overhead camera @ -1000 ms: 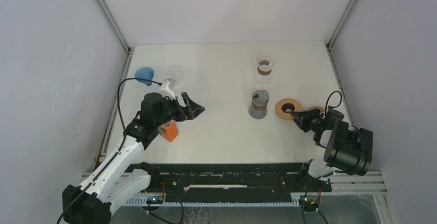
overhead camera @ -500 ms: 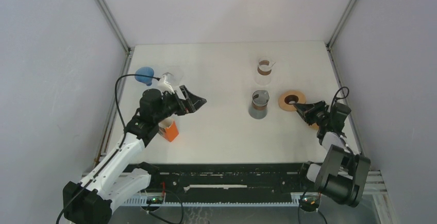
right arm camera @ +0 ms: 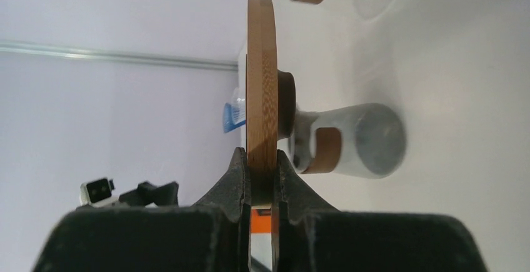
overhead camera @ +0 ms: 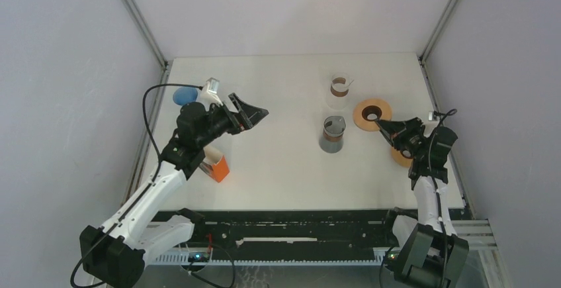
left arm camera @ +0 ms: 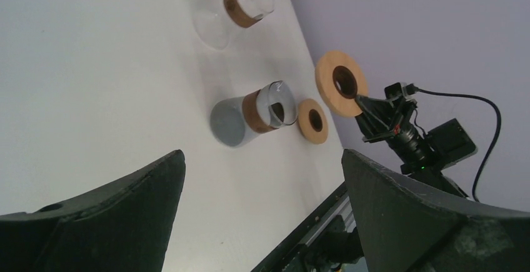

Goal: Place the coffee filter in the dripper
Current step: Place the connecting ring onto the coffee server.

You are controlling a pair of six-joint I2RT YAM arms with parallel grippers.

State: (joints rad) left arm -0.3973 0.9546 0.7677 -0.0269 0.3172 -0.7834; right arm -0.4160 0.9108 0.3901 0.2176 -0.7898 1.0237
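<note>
My right gripper (overhead camera: 385, 128) (right arm camera: 261, 159) is shut on the rim of a wooden ring (overhead camera: 372, 114) (right arm camera: 262, 84) (left arm camera: 340, 83) and holds it roughly level above the table, right of a grey-bottomed glass vessel with a wooden collar (overhead camera: 333, 134) (left arm camera: 250, 119). A clear glass dripper with a wooden collar (overhead camera: 339, 89) (left arm camera: 247, 6) stands behind that. My left gripper (overhead camera: 258, 116) (left arm camera: 262, 159) hangs open and empty over the left half of the table. I cannot make out the coffee filter in any view.
A second, smaller wooden ring (overhead camera: 401, 157) (left arm camera: 312, 120) lies flat under my right wrist. An orange box (overhead camera: 216, 167) sits beneath my left arm, and a blue object (overhead camera: 184, 95) lies at the far left. Metal frame posts line both sides.
My right gripper has closed on the wooden ring, lifted it off the table and carried it back, keeping it roughly level. My left arm rose and swung slightly toward the back.
</note>
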